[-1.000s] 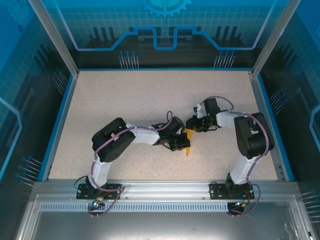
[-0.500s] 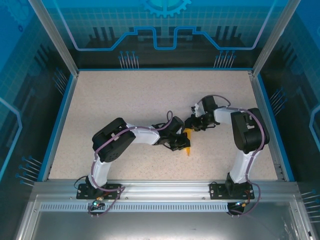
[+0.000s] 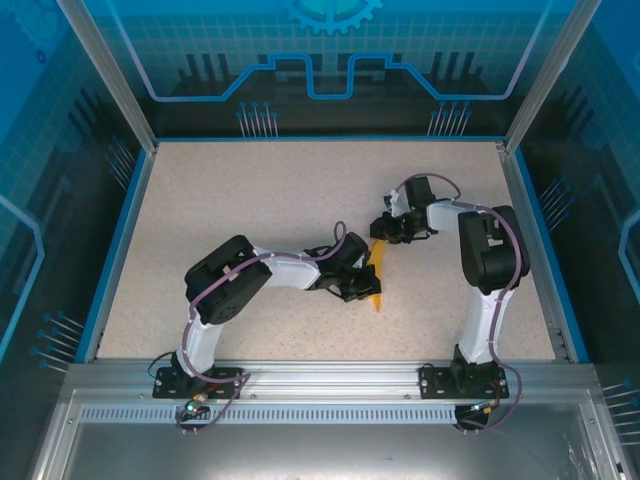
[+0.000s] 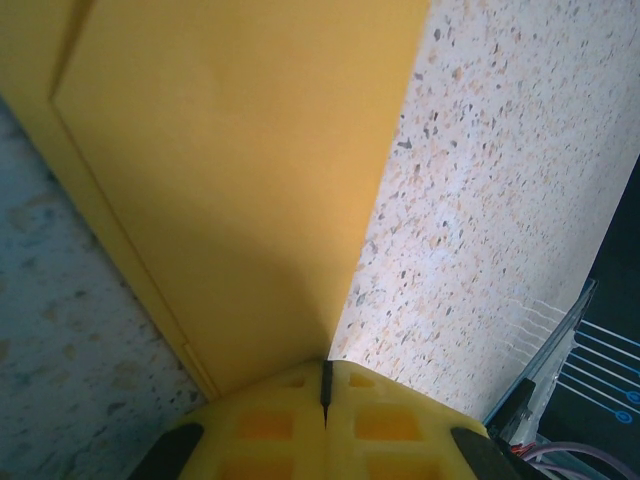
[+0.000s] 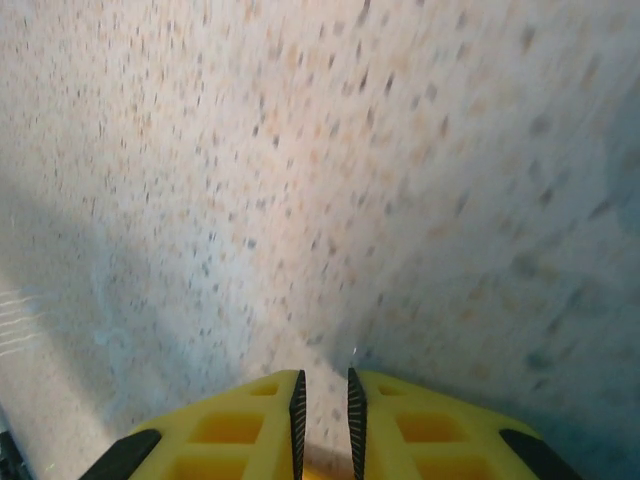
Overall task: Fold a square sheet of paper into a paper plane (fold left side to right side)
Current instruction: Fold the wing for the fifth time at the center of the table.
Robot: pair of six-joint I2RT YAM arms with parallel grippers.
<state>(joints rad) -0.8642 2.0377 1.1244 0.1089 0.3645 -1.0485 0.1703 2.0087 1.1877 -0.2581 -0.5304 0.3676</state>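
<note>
Two arms meet near the middle of the speckled bench (image 3: pixel 250 200) in the top view. A narrow orange-yellow paper (image 3: pixel 379 262) lies there, running from 12 o'clock to 6 o'clock and ending in a sharp tip at 6. The left end effector (image 3: pixel 362 290) sits on the paper's 9 o'clock side and covers part of that edge. The right end effector (image 3: pixel 382 232) is just beyond the paper's 12 o'clock end. From this height I cannot tell whether it touches the paper.

One large piece of the paper (image 4: pixel 230 180) takes up the left wrist view from 9 o'clock up to 12 o'clock. It narrows down to the left end effector (image 4: pixel 326 395) at 6 o'clock. A second layer shows as a thin strip along the paper's 9 o'clock edge, so it is folded. The yellow fingers are clenched on the paper's lowest corner with no gap between them. Bare bench (image 4: pixel 500 200) runs along the 3 o'clock side.

Little is sharp in the right wrist view, where the bench (image 5: pixel 300 150) is blurred. The right end effector (image 5: pixel 325 400) stands at 6 o'clock, released, its two yellow fingers only a thin slit apart. Nothing is visibly held between them.
</note>
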